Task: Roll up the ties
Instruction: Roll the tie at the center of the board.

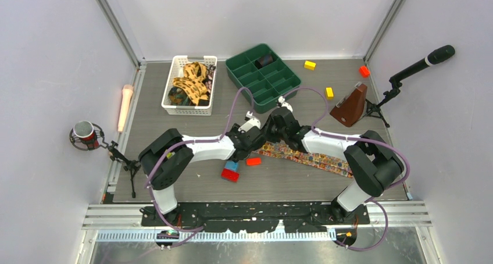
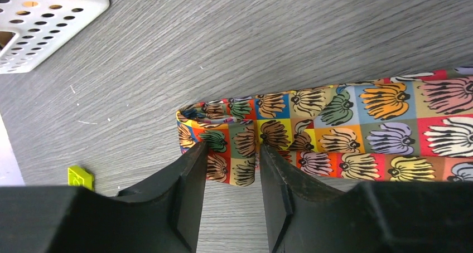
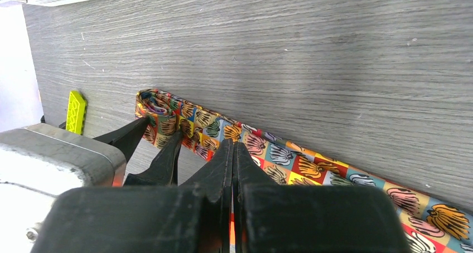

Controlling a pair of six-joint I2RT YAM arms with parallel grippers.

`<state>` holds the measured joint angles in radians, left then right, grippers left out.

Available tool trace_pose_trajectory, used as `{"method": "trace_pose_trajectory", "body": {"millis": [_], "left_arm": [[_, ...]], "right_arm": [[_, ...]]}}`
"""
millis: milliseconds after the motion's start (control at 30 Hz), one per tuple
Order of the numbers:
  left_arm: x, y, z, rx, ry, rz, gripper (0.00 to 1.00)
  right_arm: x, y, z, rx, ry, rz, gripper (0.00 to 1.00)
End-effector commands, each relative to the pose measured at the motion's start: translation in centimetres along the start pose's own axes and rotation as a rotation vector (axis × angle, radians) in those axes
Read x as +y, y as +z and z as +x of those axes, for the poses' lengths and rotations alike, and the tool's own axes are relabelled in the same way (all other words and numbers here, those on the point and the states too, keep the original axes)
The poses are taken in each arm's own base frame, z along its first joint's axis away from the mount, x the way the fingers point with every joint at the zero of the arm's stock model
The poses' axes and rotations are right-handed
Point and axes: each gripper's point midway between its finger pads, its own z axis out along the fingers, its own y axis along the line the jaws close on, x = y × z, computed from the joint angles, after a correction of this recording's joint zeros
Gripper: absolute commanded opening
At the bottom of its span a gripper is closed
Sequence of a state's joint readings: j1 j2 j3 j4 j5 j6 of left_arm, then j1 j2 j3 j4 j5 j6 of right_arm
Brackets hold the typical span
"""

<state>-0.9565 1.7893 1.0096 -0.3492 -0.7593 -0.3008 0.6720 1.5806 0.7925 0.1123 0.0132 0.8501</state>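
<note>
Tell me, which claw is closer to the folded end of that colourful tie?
Left. The left gripper straddles the folded end of the tie; the right gripper, shut, sits farther along it.

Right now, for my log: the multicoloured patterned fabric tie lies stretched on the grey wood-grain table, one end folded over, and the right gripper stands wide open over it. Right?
No. The right wrist view shows the right gripper shut, fingers together, over the patterned tie. The tie does lie stretched on the grey table, one end folded over.
</note>
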Motion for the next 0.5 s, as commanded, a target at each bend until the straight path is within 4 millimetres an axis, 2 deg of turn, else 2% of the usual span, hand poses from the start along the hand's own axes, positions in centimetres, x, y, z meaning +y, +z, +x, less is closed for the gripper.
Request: {"method": "trace_pose_trajectory", "body": {"millis": [0, 233, 367, 467], "left_arm": [[-0.75, -0.92, -1.82, -0.04, -0.084, 0.052, 0.42], [-1.11, -1.0, -1.99, -0.052, -0.102, 0.076, 0.36], [-1.09, -0.88, -1.88, -0.055, -0.109, 0.076, 0.27], [-1.02, -0.73, -1.85, -0.051, -0.113, 0.074, 0.27]], "right_arm": [[1.94, -1.06, -1.92, -0.062, 0.013, -0.066, 0.0], [1.9, -0.94, -1.93, -0.062, 0.013, -0.064, 0.0], [1.8, -0.82, -1.8, -0.058, 0.013, -0.061, 0.0], [2.17, -0.89, -1.44, -0.035, 0.013, -0.081, 0.0]]}}
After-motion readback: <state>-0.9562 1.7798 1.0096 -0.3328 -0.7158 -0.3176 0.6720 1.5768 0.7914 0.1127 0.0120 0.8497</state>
